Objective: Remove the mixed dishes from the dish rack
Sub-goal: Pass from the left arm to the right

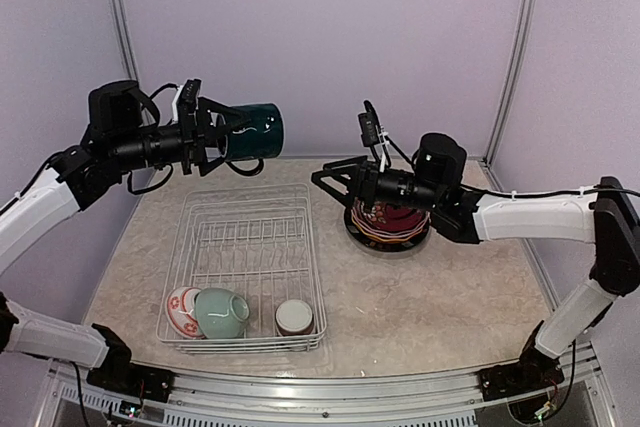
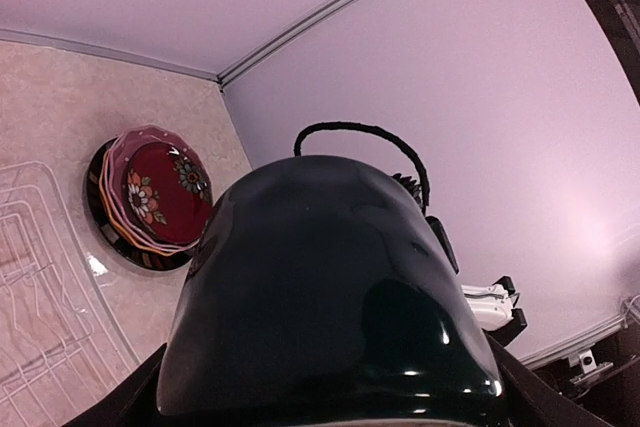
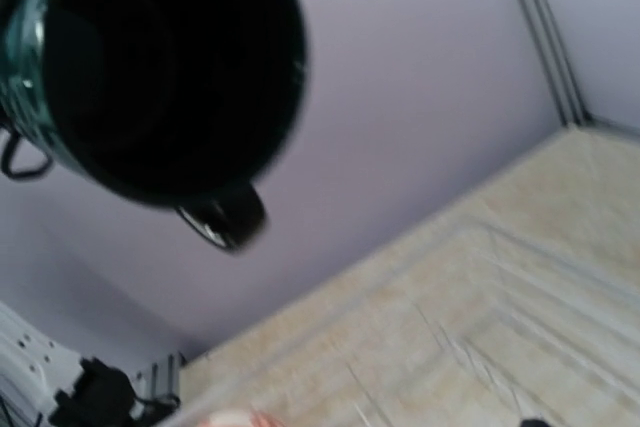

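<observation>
My left gripper (image 1: 224, 133) is shut on the teal cup (image 1: 252, 131) and holds it on its side, high above the far end of the white dish rack (image 1: 303, 247). The cup fills the left wrist view (image 2: 330, 297) and shows mouth-on in the right wrist view (image 3: 160, 67). In the rack's near end lie a red-patterned white bowl (image 1: 179, 310), a pale-green cup (image 1: 222, 312) and a brown-white cup (image 1: 294, 317). My right gripper (image 1: 333, 185) is open and empty, in the air just left of the plate stack (image 1: 388, 237) with the dark red floral bowl (image 1: 400, 217) on top.
The plate stack with the floral bowl also shows in the left wrist view (image 2: 150, 197), right of the rack (image 2: 40, 277). Purple walls close the back and both sides. The right wrist view is blurred and its own fingers do not show.
</observation>
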`<state>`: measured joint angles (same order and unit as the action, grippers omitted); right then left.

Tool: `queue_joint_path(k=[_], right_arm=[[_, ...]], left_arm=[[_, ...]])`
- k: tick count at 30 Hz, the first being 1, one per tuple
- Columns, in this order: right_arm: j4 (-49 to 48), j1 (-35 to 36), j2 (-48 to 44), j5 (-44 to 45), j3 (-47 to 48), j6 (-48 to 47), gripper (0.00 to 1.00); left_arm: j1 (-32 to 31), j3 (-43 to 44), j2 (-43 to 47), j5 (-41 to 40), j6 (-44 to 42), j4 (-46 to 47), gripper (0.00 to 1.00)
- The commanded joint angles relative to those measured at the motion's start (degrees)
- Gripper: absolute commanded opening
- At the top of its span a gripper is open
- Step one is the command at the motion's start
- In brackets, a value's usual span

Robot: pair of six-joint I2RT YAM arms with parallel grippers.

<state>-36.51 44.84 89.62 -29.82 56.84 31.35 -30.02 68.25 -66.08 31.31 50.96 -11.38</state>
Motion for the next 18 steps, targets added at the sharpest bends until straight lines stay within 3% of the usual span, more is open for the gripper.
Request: queue_joint_path(k=[1,7,18], right_arm=[[-6.28,3.50,4.53,1.81,6.11,0.06,0.81],[-5.72,5.75,7.76,1.76,10.97,-1.40,0.74],[-8.13,7.15,10.63,0.02,15.38,1.30,0.51]], left_arm=[[-1.53,-0.01,0.25,1.29,5.84,14.53,0.42],[-3.48,-2.49,-0.47,1.48,10.21,21.90,0.42],[-4.52,-6.45,-1.35,2.25,15.09,31.10,0.42]])
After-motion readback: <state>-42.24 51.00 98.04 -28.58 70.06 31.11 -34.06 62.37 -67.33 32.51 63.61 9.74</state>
